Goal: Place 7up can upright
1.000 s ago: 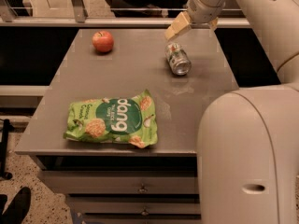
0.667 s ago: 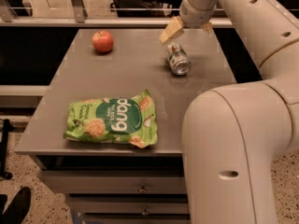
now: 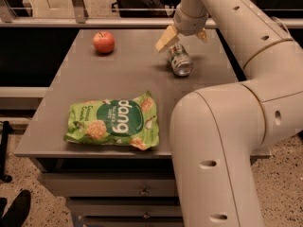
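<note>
**Jaws close in on can**

Spread apart at upper centre, the jaws have sunk lower and now straddle the far end of the can [image 3: 180,60]. It lies unmoved on its side on the desk [image 3: 85,84]. A grasp looks imminent; uprighting remains.

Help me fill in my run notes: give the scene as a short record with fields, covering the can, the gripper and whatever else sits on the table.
can: 7up can, lying on its side at the back of the table
gripper: gripper, just above the can's far end, fingers open to either side of it
apple: apple, back of the table, apart from the can
bag: green snack bag, flat near the front edge
task state: can not yet upright
</note>
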Controlling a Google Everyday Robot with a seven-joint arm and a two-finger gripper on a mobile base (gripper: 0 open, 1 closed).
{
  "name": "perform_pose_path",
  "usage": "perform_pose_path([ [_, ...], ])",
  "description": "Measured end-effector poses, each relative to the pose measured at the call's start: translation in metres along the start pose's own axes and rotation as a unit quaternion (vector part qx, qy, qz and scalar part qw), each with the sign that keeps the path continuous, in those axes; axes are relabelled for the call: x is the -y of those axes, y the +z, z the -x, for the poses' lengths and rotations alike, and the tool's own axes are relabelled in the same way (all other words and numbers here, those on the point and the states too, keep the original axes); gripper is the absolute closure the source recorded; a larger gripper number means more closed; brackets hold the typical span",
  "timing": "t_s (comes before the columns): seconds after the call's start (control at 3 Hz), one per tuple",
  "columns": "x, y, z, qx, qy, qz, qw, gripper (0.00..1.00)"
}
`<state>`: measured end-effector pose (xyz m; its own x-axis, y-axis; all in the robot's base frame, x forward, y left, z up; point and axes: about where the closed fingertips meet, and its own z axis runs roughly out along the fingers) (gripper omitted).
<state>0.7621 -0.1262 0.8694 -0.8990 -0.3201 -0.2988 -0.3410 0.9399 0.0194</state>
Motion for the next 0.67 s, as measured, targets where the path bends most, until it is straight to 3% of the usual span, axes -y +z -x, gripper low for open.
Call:
perform_pose_path([
  [0.67, -0.0083, 0.0184, -0.0009, -0.024, 0.0, 0.006, 0.9997, 0.47],
])
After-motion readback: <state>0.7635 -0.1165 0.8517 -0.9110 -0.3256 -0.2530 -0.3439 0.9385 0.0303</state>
